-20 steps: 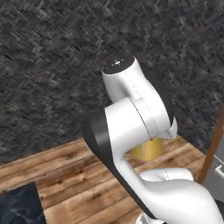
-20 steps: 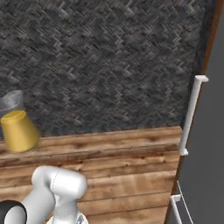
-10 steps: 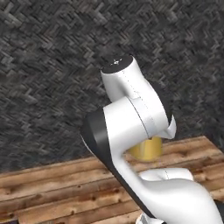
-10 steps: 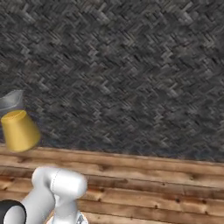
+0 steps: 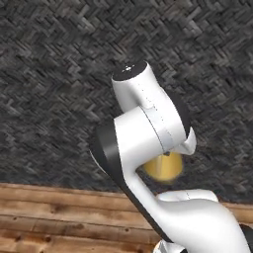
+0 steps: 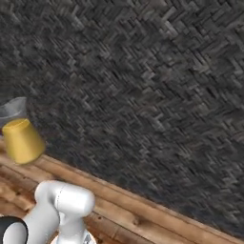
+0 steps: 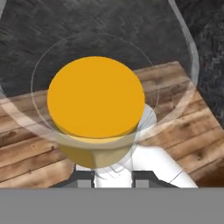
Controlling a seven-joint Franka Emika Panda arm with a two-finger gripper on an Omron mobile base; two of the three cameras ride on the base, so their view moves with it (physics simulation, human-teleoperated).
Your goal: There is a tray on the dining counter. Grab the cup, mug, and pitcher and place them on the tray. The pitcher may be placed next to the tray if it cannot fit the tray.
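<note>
The pitcher, clear glass with yellow-orange liquid, hangs in the air in my gripper. In the hand view I look down into its open top, and my two dark fingertips close against its glass from either side at the bottom. In the left base view the pitcher peeks out from behind my white arm. In the right base view the pitcher floats tilted at the far left, above the wooden floor.
A dark herringbone wall takes up the background of both base views. Wooden floor planks run along its foot. My own arm blocks the middle of the left base view.
The whole picture has shifted sideways, so the camera has moved with the base: the cabinet edge and the dark counter corner have left the views. The pitcher stays held in the gripper.
</note>
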